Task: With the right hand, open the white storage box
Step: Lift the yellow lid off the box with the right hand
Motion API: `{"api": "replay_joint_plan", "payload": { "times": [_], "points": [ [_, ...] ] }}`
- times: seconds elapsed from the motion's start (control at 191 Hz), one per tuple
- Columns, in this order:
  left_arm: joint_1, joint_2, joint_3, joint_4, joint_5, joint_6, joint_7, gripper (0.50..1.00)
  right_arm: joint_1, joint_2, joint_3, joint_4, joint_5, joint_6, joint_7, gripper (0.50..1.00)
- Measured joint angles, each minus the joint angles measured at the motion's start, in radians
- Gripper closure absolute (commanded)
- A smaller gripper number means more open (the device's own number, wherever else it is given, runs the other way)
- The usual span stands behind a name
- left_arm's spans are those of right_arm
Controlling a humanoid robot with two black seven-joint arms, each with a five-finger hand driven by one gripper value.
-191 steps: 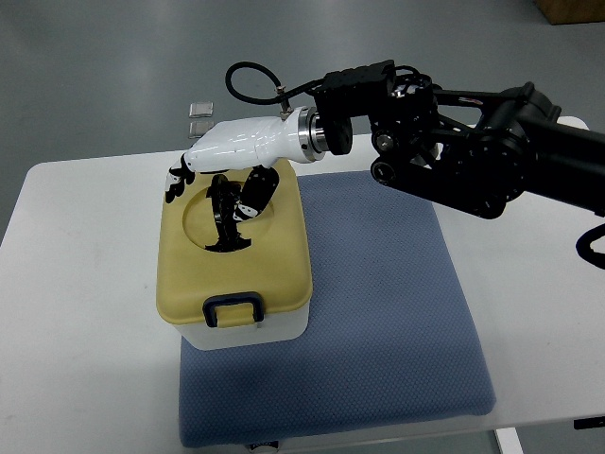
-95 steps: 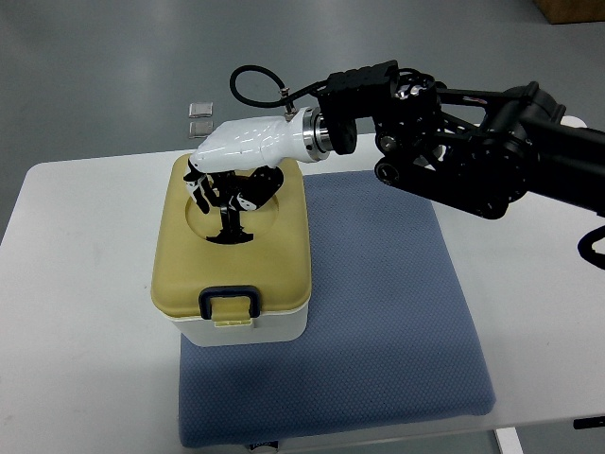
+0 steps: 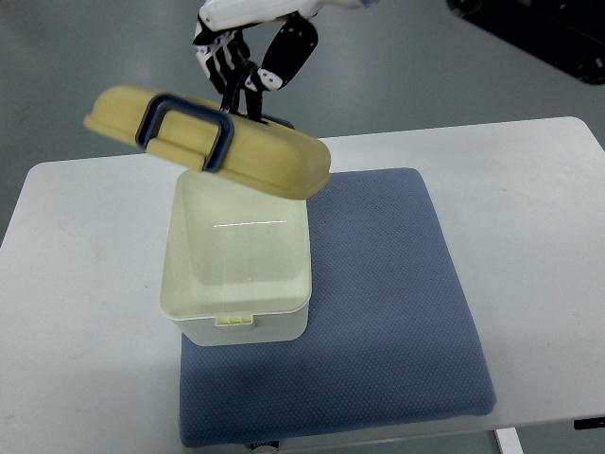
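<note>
Yellow plastic lid (image 3: 213, 142) with dark blue handle (image 3: 186, 132): you see it tilted, long axis left-right, hanging from the white right hand's (image 3: 248, 38) curled fingers above the open white storage box (image 3: 237, 274) on a blue mat (image 3: 378, 312).

The right hand (image 3: 248, 38) (wrist upward) is cut off at the top edge.
</note>
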Motion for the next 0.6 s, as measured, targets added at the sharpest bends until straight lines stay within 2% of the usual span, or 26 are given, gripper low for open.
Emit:
{"api": "replay_joint_plan", "payload": {
  "times": [0.362, 0.598],
  "points": [
    [-0.002, 0.000, 0.000, -0.003, 0.002, -0.001, 0.000, 0.500, -0.020, -0.303, -0.088, -0.001, -0.051, 0.005, 0.052, 1.000],
    [-0.002, 0.000, 0.000, -0.009, 0.003, -0.002, 0.000, 0.500, -0.153, -0.388, -0.135, -0.009, -0.147, 0.006, 0.071, 1.000]
  ]
}}
